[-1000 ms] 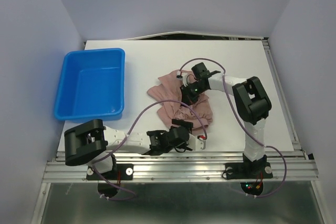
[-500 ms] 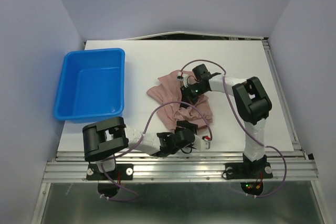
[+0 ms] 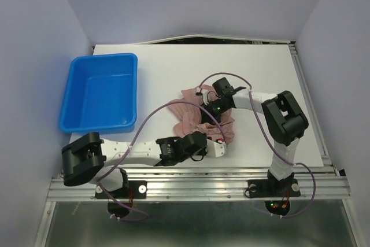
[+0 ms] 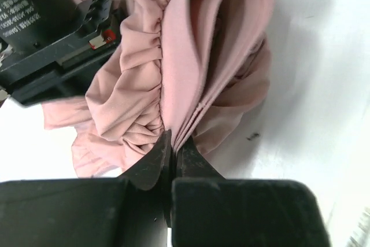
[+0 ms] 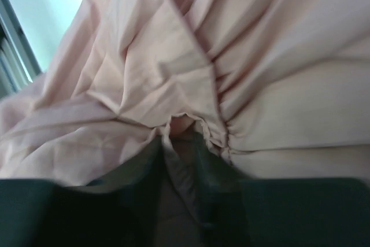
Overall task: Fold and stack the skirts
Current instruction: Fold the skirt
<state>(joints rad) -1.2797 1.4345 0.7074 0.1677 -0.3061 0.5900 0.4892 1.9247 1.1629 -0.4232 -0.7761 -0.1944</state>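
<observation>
- Overhead, toward 9 o'clock on the white worktop (image 3: 260,67), a blue bin (image 3: 104,56) stands well apart from the skirt (image 3: 199,114). No pink fabric shows inside the bin.
- Next, the left gripper (image 3: 221,143) lies low along the near edge and reaches to the 6 o'clock side of the skirt. In its wrist view the fingers (image 4: 151,166) are pressed together on a pinch of gathered cloth, with several layers caught between them.
- Just right of centre, the dusty pink skirt (image 4: 191,56) is bunched into a loose, crumpled heap, not spread flat. Ruffles and gathers point several ways, and no straight fold line or squared edge is visible. Whether the heap is one skirt or more cannot be told.
- Further right, the right gripper (image 3: 209,110) comes in from 3 o'clock and sits on the middle of the heap. Its wrist view is somewhat blurred. It shows the fingers (image 5: 141,169) narrow, opening over a gathered seam of the same pink cloth (image 5: 231,56).
- Judged from this, the task is at an early stage. Only the left arm holds the fabric, seemingly to pull it open. Nothing is laid flat, nothing is folded, and no stack shows anywhere on the worktop. Spreading, folding and stacking are all left to do.
</observation>
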